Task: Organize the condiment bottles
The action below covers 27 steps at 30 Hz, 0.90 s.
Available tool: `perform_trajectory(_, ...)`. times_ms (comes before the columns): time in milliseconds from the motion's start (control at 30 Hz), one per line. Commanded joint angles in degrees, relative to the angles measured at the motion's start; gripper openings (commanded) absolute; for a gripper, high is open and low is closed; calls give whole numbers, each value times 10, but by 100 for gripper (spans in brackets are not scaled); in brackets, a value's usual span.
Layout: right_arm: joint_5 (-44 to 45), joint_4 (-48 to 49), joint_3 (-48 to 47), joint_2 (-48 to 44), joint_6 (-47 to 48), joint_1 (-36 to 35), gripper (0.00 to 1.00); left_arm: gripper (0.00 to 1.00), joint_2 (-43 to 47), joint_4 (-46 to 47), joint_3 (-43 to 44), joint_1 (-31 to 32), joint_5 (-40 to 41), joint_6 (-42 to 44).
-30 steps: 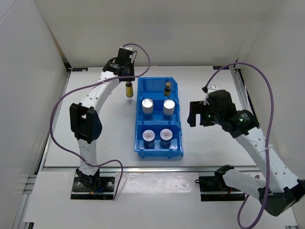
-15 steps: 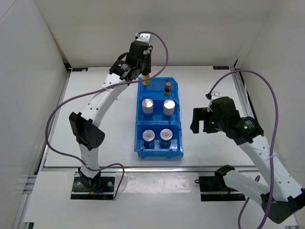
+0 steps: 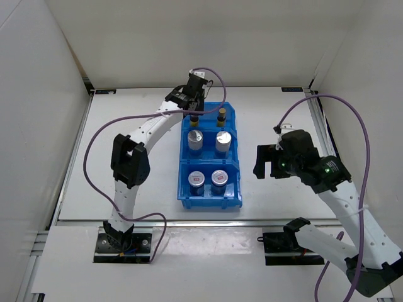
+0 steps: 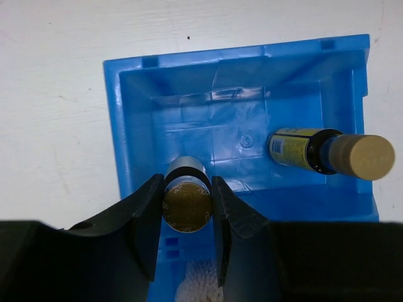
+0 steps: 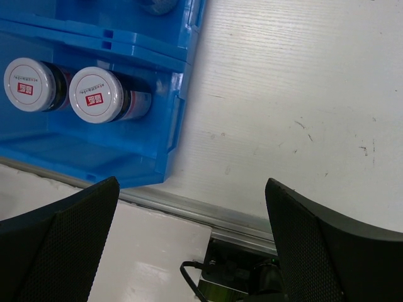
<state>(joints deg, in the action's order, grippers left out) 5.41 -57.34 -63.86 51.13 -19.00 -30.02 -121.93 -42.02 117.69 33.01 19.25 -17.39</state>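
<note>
Bin (image 3: 210,202) on table (image 3: 277,119), left slim bottle (image 4: 186,202) and right slim bottle (image 4: 327,153) side by side within far compartment, cylinders (image 3: 195,138) paired in middle compartment, jars (image 5: 96,95) paired in near compartment.

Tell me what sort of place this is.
Probably a lab robot workcell: white walls enclose a table, left arm and right arm bolted at its edge, a blue bin holding bottles.

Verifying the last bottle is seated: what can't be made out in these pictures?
Left wrist: the held brown bottle hides its own base, so contact with the blue bin floor is unknown.
Right wrist: a white-blue cylinder is cut off by the top edge.
Top external: label text too small.
</note>
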Motion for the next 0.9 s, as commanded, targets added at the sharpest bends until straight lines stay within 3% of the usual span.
perform_trajectory(0, 2, -9, -5, -13, 0, 2, 100, 11, 49, 74, -43, 0, -13, -28)
perform_trajectory(133, 2, -21, -5, -18, -5, 2, 100, 16, 54, 95, -74, 0, -13, -41)
perform_trajectory(167, 2, -21, -10, -18, -5, 2, 100, 29, 54, 95, -74, 0, -13, -41)
perform_trajectory(233, 7, -26, -10, -18, -10, 2, 100, 37, 54, 95, -81, 0, -13, -47)
perform_trajectory(333, 21, -31, -34, -18, -24, 2, 100, 74, 64, 95, -86, 0, -13, -52)
perform_trajectory(433, 34, -43, -76, -13, -38, 2, 100, 97, 87, 95, -91, 0, -7, -52)
perform_trajectory(567, 50, -64, -127, 5, -51, 2, 100, 100, 129, 90, -78, 0, 3, -29)
perform_trajectory(700, 102, -94, -152, 20, -56, 2, 100, 100, 252, 57, -102, 0, 30, -11)
perform_trajectory(800, 99, -88, -143, 20, -38, 2, 100, 100, 361, 57, -239, 0, 67, -25)
perform_trajectory(833, 99, -88, -131, 14, -38, 2, 100, 100, 439, 57, -279, 0, 82, -33)
perform_trajectory(867, 92, -88, -125, 6, -31, 2, 100, 100, 480, 63, -362, 0, 88, -38)
